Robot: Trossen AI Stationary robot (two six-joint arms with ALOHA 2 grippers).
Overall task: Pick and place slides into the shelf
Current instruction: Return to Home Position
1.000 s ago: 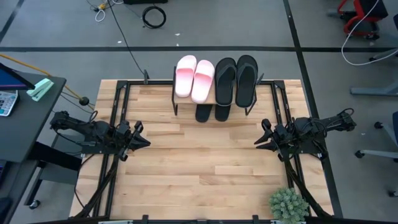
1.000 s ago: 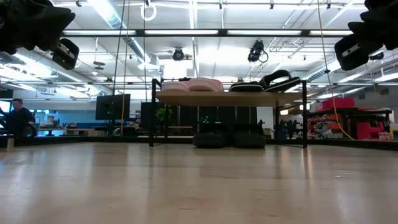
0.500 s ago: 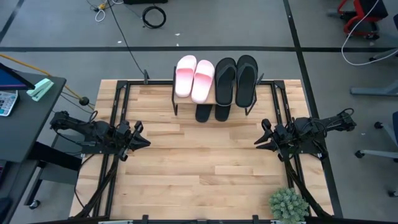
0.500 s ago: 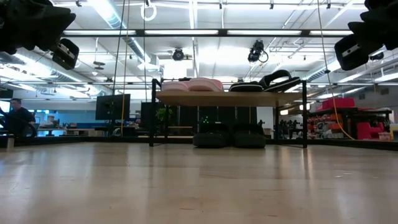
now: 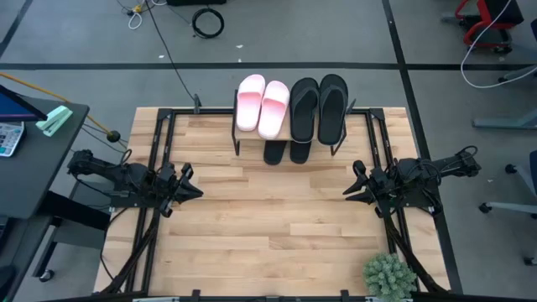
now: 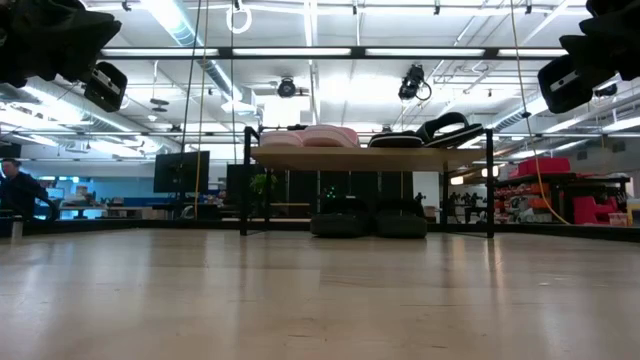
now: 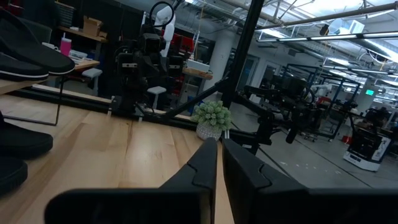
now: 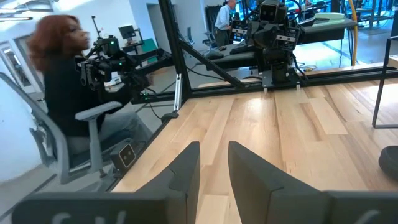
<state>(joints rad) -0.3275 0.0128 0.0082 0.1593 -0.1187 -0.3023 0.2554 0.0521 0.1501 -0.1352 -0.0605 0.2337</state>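
Note:
The shelf [image 5: 289, 126] stands at the table's far edge, centred. Two pink-and-white slides [image 5: 261, 105] and two black thong flip-flops [image 5: 318, 107] lie side by side on its board. Two black wide-strap slides [image 5: 287, 153] sit on the tabletop under the shelf, their near ends poking out. In the low view the shelf [image 6: 370, 158] shows all three pairs. My left gripper [image 5: 195, 191] hovers over the table's left part, shut and holding nothing [image 7: 219, 146]. My right gripper [image 5: 348, 191] hovers over the right part with a narrow gap between its fingers, holding nothing [image 8: 213, 149].
A small potted plant [image 5: 388, 275] stands at the table's near right corner. A black metal frame [image 5: 164, 143] runs along the table's sides. A person [image 8: 62, 81] sits on a chair beyond the table's left edge. The bare wooden tabletop [image 5: 268, 218] lies between the arms.

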